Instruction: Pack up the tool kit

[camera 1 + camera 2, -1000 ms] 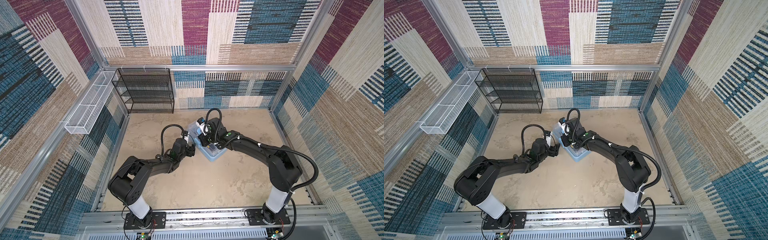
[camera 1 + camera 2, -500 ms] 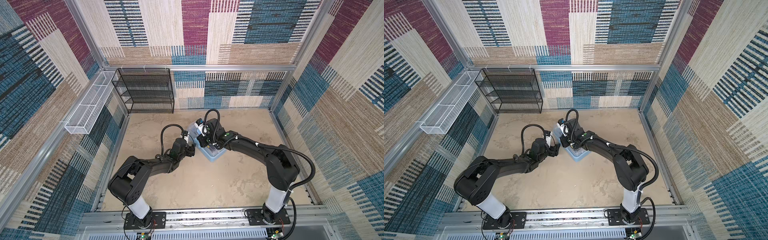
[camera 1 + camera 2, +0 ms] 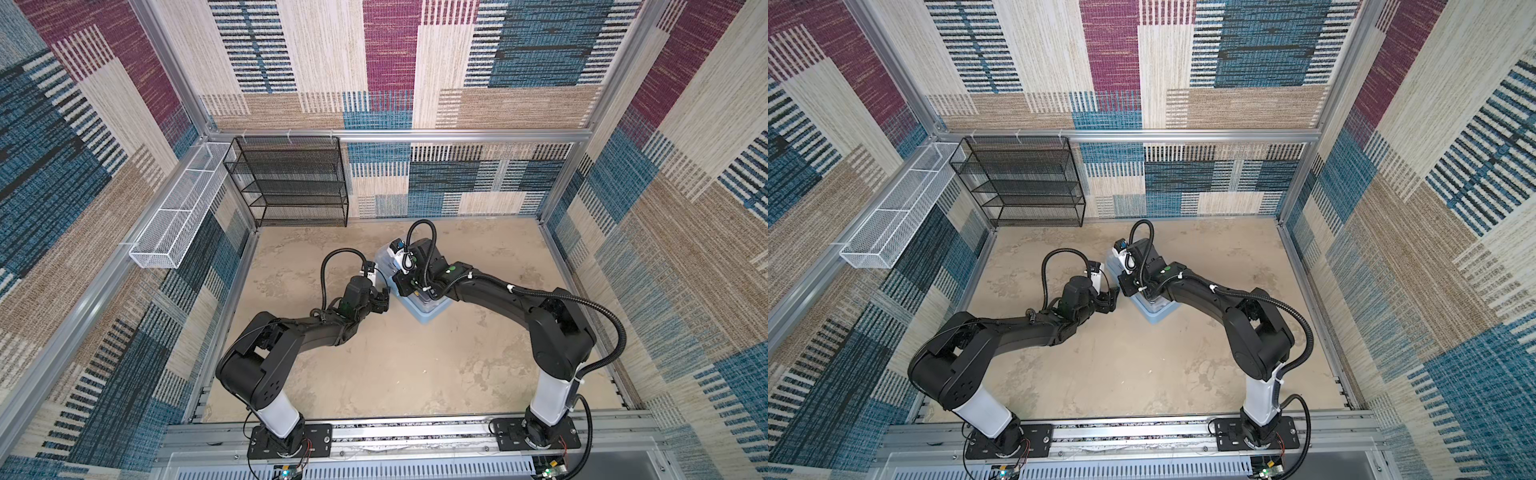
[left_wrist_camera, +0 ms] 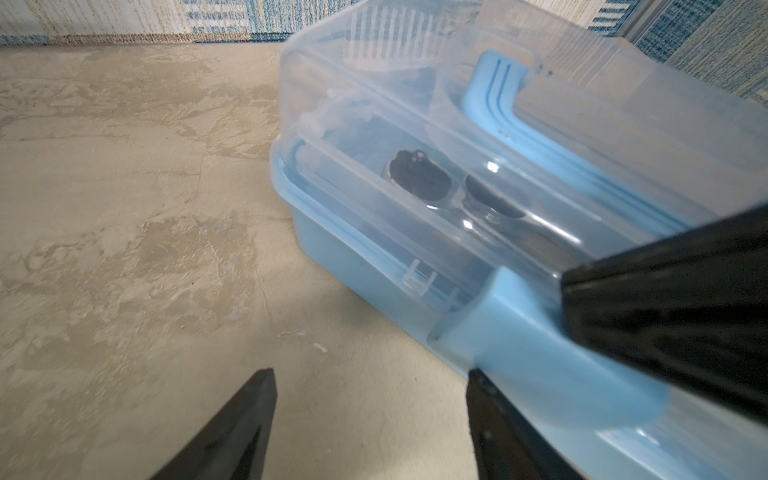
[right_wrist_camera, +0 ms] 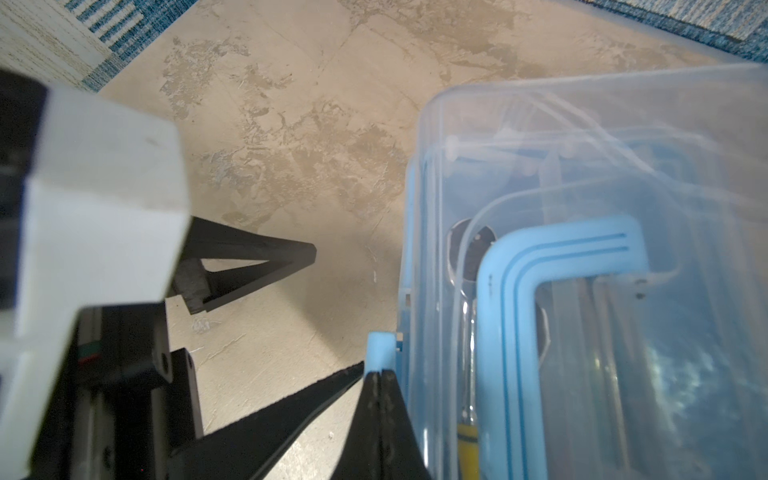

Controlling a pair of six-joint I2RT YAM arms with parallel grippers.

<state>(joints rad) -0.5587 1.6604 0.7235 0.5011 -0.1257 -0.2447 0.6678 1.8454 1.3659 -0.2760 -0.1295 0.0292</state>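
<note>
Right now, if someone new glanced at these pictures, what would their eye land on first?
Probably the light-blue tool case with its clear lid down, mid-table, tools visible inside. Both arms meet at it: the right gripper, jaws shut, its tip against the blue latch on the case's side, the left gripper beside it with jaws apart. Behind, a black mesh rack stands against the loud patchwork walls.

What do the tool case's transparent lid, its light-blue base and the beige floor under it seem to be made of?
Transparent lid: probably thin glossy plastic; the tools show through it and it glints. Light-blue base: opaque moulded plastic, smooth, slightly shiny. Beige floor: matt, mottled like stone or plaster; possibly only a printed sheet.
</note>
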